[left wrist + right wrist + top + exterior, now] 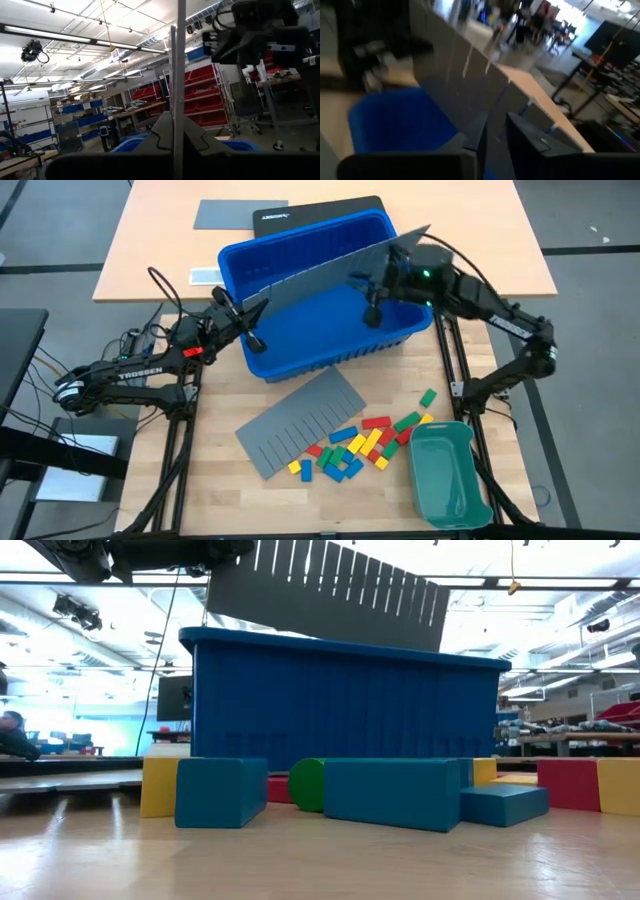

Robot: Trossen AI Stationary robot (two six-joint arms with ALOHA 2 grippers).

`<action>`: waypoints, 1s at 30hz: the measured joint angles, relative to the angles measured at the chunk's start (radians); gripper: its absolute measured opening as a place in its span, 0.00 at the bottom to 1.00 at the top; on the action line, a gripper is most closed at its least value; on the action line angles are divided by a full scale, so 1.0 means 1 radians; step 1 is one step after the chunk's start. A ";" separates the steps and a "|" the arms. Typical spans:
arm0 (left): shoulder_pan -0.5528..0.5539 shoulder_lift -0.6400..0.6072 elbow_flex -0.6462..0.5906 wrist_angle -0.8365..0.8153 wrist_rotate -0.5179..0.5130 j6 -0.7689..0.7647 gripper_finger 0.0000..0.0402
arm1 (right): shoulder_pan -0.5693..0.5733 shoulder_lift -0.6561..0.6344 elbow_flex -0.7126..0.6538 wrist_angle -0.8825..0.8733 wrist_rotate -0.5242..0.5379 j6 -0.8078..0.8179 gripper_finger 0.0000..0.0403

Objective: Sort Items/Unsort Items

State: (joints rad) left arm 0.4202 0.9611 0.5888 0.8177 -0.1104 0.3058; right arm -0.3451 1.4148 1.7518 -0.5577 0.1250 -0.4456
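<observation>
A large blue rectangular plastic bin (320, 310) stands in the middle of the light wooden tabletop (150, 250). Across its open top, a grey slotted divider sheet (330, 268) is held upright on edge, running from the bin's left rim toward its far right corner. The left tool (250, 315) is closed on the left end of this sheet; in the left wrist view the sheet shows edge-on as a thin upright line (179, 75) pinched between the dark fingers (160, 132). The right tool (392, 268) sits at the sheet's right end, above the bin's far right part. In the right wrist view its fingers (475, 137) both show in front of the sheet's broad face with a narrow gap between them, and whether they press on it cannot be told.

A second flat grey slotted divider sheet (300, 420) lies on the tabletop just near of the bin. To its right and near side, the small rectangular toy blocks (362, 445) in red, yellow, green and blue lie scattered in a loose heap, none of them inside the bin. A single green block (428, 397) lies a little farther off to the right. A teal-green oblong plastic tray (448, 475) rests at the near right, just beside the blocks.

In the low view, blue blocks (395, 792) lie in front of the bin's wall.
</observation>
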 joint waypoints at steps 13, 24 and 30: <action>0.000 0.018 0.000 0.000 0.013 -0.002 0.01 | -0.048 0.319 0.606 -0.509 0.096 -0.213 0.35; 0.093 0.080 0.002 0.044 0.108 0.000 0.00 | -0.093 0.293 0.589 -0.489 0.099 -0.261 0.29; 0.100 0.080 0.002 0.046 0.211 -0.020 0.00 | -0.094 0.272 0.589 -0.464 0.100 -0.259 0.25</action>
State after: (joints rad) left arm 0.5198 1.0413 0.5903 0.8633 0.1008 0.2855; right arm -0.4393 1.6873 2.3413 -1.0217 0.2245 -0.7049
